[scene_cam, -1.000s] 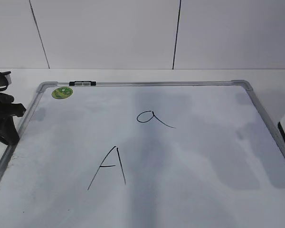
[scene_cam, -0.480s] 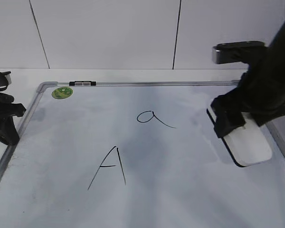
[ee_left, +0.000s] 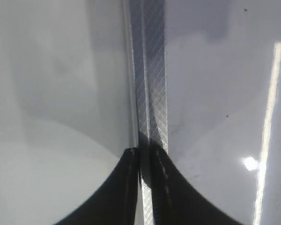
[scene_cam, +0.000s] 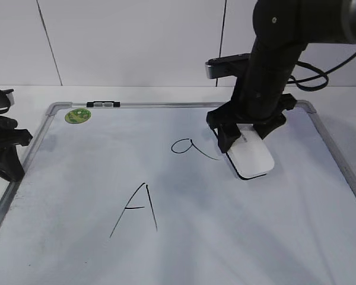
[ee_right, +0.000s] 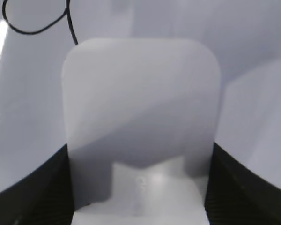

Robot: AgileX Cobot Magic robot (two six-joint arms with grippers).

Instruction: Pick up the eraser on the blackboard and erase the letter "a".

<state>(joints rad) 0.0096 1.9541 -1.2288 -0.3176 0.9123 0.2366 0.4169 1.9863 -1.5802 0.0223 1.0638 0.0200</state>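
My right gripper (scene_cam: 244, 135) is shut on the white eraser (scene_cam: 250, 158) and holds it flat on or just above the blackboard (scene_cam: 184, 105), just right of the letter "a" (scene_cam: 187, 146). The eraser's near edge sits at the end of the letter's tail stroke. In the right wrist view the eraser (ee_right: 140, 108) fills the middle between the black fingers (ee_right: 140, 187), and the loop of the "a" (ee_right: 35, 21) shows at the top left. My left gripper (scene_cam: 6, 151) rests at the board's left edge; its jaws (ee_left: 144, 157) are closed together over the frame (ee_left: 152, 84).
A larger capital "A" (scene_cam: 136, 209) is drawn lower left on the board. A round green sticker (scene_cam: 78, 116) sits at the far left corner. A small clip (scene_cam: 103, 104) is on the top frame. A white tiled wall stands behind.
My right arm has swept in from the right edge with the eraser, moving left across the board up to the tail of the "a". The left arm has not moved.
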